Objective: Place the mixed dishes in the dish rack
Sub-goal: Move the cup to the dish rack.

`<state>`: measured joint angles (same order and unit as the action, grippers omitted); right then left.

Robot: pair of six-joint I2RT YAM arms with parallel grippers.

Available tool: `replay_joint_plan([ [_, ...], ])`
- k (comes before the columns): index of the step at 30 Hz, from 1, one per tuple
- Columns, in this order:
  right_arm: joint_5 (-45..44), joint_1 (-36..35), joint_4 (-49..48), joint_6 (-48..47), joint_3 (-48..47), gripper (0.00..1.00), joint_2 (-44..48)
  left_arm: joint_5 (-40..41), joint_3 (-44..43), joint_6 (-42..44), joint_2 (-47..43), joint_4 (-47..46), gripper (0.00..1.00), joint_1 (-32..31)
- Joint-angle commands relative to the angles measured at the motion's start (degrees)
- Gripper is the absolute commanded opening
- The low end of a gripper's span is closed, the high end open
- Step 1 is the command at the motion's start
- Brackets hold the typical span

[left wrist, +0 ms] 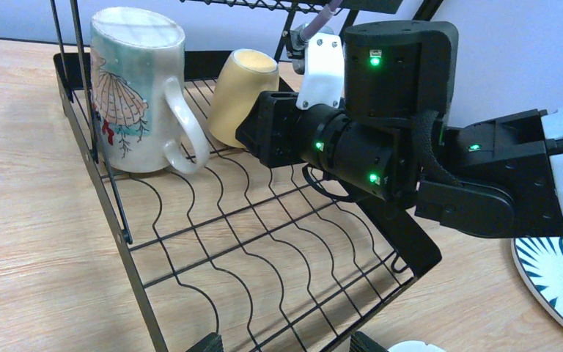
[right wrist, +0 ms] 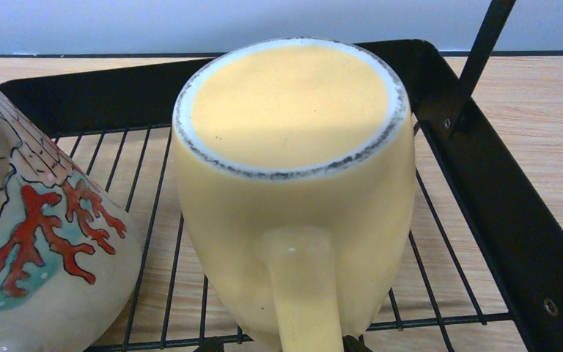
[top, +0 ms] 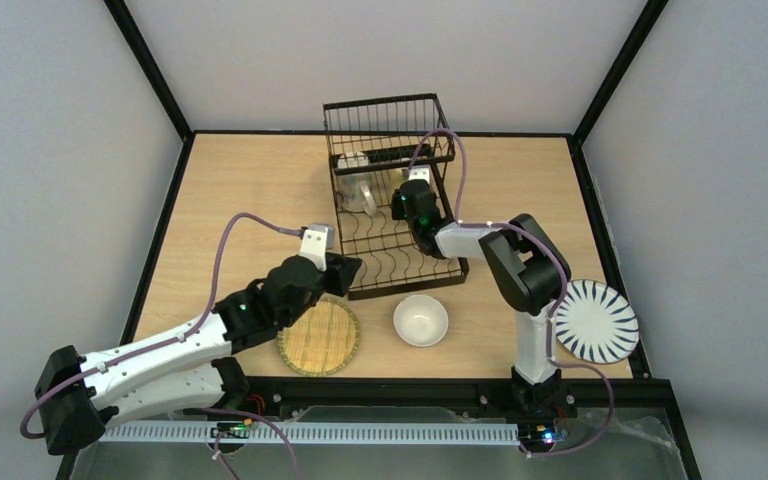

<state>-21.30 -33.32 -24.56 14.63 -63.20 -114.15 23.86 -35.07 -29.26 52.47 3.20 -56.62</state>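
Left pincer (left wrist: 286, 343) hangs released at the near edge of the dish rack (top: 380, 257), beside the woven bamboo plate (top: 318, 337). Pale yellow mug (right wrist: 293, 183) stands upside down on the rack's lower tray; right pincer (right wrist: 282, 343), released, straddles its handle.

On the table (top: 260, 200), rack (top: 380, 265) at back centre. At the far end of its lower tray, left mug (left wrist: 128, 95) and right mug (left wrist: 238, 92) side by side, upside down, close together. Just before the rack, a bowl (top: 421, 320); left of the bowl, left plate (top: 318, 340); well to the right, at the table edge, right plate (top: 596, 320)
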Motion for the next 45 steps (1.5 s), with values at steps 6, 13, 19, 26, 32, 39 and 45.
replay_joint_plan([
  [6, -1.4, 1.5, 4.7, 2.4, -6.8, 0.91, -3.5, -0.7, -1.7, 1.7, 0.7, 0.2, 0.99, -0.3],
  [13, -1.7, 1.9, 5.9, 3.2, -7.4, 0.92, -3.9, -1.1, -1.7, 1.3, 1.5, -0.6, 0.99, -0.3],
  [19, -0.6, 1.9, 3.9, 3.8, -3.0, 0.92, 0.5, -1.0, -2.7, 0.3, 2.3, 0.7, 0.99, -0.3],
  [26, -0.4, 1.9, 6.9, 3.8, -1.8, 0.93, 5.1, -0.4, -4.7, -1.7, 2.4, 4.1, 0.99, -0.3],
  [32, -0.2, 1.9, 9.8, 4.0, -0.9, 1.0, 8.4, -0.1, -6.3, -3.3, 2.3, 7.0, 0.99, -0.3],
  [39, -0.4, 1.9, 14.1, 4.9, 1.0, 1.0, 13.4, -0.3, -7.5, -5.4, 2.2, 10.2, 0.99, -0.3],
  [45, 0.3, 1.9, 18.4, 6.6, 3.4, 1.0, 18.7, -0.2, -8.3, -7.4, 1.7, 13.5, 0.99, -0.3],
])
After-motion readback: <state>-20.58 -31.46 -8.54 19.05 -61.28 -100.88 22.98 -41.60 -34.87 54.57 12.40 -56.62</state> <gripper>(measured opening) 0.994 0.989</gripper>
